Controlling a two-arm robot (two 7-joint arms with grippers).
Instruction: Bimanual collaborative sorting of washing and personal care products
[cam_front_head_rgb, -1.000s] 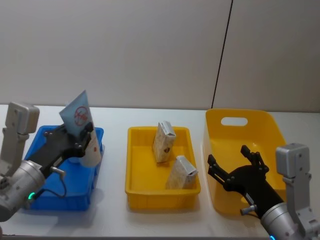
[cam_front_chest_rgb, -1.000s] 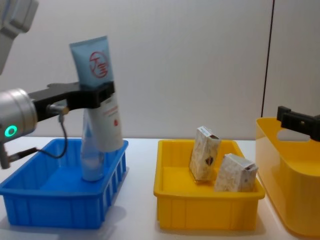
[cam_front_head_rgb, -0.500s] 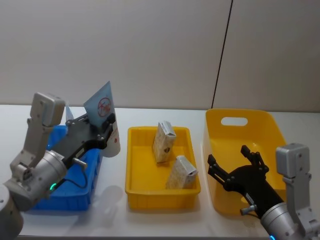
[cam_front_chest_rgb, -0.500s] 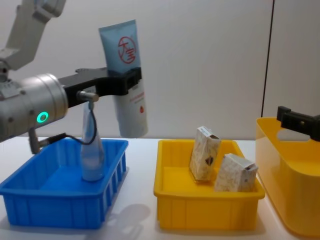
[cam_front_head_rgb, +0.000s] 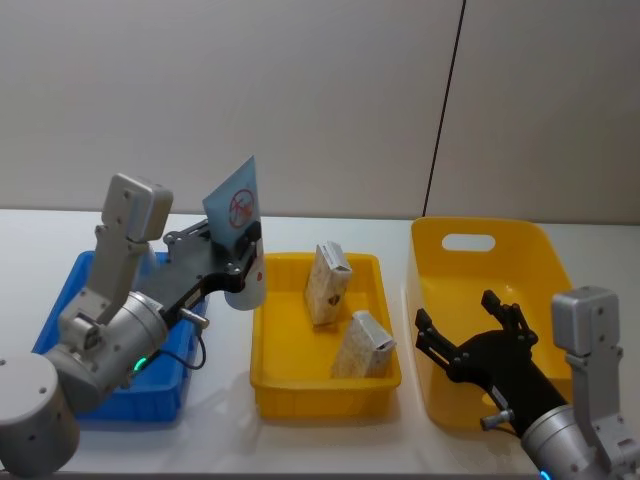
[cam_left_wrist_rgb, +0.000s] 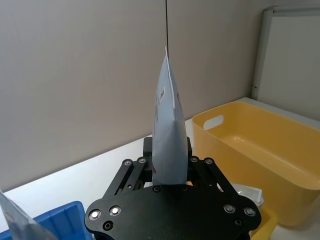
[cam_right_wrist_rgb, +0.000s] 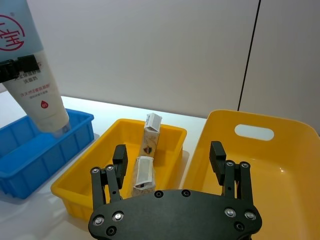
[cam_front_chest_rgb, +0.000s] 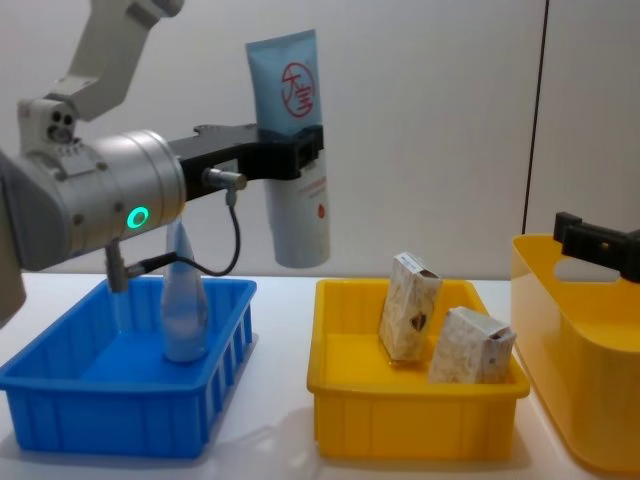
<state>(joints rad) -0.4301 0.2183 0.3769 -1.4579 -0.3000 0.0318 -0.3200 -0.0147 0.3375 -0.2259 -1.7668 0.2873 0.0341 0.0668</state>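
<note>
Tabletop (cam_front_head_rgb: 330, 440) white, wall (cam_front_head_rgb: 300, 100) grey; left fingers (cam_front_chest_rgb: 283, 158) pinching tube (cam_front_chest_rgb: 288, 85), right fingers (cam_right_wrist_rgb: 216, 152) spread, seemingly beside deep bin (cam_front_head_rgb: 520, 240).

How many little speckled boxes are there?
2. Both sit in the middle yellow tray: the taller carton stands toward the back, the shorter carton leans nearer the front right. More could hide in the deep yellow bin, whose floor is partly blocked.
</note>
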